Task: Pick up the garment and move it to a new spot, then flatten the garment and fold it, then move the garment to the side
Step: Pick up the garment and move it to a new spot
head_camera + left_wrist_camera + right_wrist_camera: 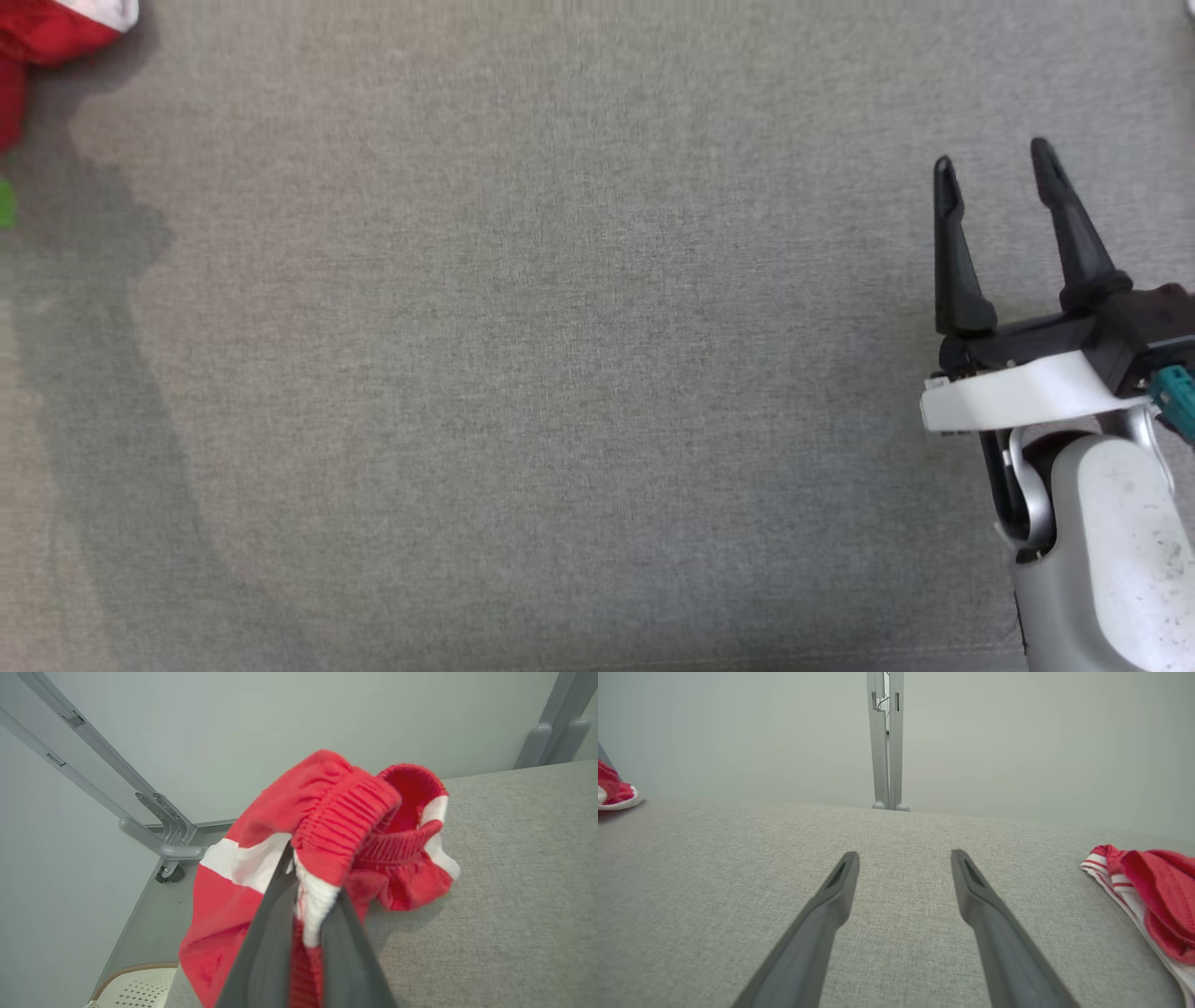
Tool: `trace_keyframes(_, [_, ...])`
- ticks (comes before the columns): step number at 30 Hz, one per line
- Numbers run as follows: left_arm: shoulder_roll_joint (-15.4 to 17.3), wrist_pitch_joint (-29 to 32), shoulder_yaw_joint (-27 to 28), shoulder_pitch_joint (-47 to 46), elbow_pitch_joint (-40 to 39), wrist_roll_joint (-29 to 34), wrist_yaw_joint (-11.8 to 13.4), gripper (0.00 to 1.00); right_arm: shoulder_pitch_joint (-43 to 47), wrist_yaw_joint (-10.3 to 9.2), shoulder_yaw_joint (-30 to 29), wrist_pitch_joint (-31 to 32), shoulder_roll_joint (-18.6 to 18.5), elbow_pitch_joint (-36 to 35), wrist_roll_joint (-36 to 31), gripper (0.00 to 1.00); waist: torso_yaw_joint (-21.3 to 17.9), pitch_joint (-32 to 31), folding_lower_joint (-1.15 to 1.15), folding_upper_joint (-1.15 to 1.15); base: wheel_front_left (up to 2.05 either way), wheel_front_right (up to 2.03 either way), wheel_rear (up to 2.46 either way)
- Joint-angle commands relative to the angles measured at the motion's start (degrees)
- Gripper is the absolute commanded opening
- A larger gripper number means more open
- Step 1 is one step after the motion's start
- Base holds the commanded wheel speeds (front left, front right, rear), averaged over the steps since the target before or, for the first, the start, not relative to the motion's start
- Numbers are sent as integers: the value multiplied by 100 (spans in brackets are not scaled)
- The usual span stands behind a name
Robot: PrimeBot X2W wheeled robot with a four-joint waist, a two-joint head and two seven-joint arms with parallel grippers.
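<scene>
Jaws of the left gripper (312, 882) are pinched tight on a red-and-white fold of the garment (327, 807), a red piece with a white band and a ribbed elastic opening, bunched at the left edge of the grey cloth-covered table (514, 882). Part of the fabric droops past that edge, on the side of the grey metal rails (154, 812) and a cream perforated basket (135, 989) lower down. In the head view the garment is only a red-and-white scrap in the top left corner, well apart from the right gripper (992, 154). That gripper hangs over bare grey cloth at the right, its two dark fingers spread wide with nothing between them. The right wrist view looks along those parted fingers across the table to a grey upright post (887, 742) against the pale wall. A second garment (1157, 891), red with white striped trim, lies at that view's right edge.
</scene>
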Motion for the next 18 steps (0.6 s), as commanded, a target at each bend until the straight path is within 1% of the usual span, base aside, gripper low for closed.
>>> trace_keyframes(1, [71, 46, -89, -72, -56, 58, -31, 0, 104, -9, 1, -82, 0, 111, 57, 100, -128, -660, -1, 0, 0, 0, 0])
trace_keyframes(4, [50, 181, -263, -63, -244, 145, -45, 0, 229, -9, 5, -179, 3, 353, 218, 100, -228, -1092, -1, 0, 0, 0, 0])
trace_keyframes(7, [5, 303, -370, -18, -511, 220, 27, 0, 369, -9, 15, -291, 5, 637, 391, 100, -377, -1586, -1, 0, 0, 0, 0])
trace_keyframes(12, [-326, 668, -594, 246, -1040, 204, 91, 0, 645, -9, -7, -407, 3, 942, 619, 100, -662, -2181, -1, 0, 0, 0, 0])
trace_keyframes(16, [-811, 1011, -845, 523, -1598, 104, 133, 0, 834, -9, -105, -458, 4, 1067, 687, 100, -860, -2370, -1, 0, 0, 0, 0])
trace_keyframes(18, [-1169, 1089, -960, 737, -1877, 15, 226, 0, 944, -9, -166, -477, 5, 1136, 705, 100, -948, -2386, -1, 0, 0, 0, 0])
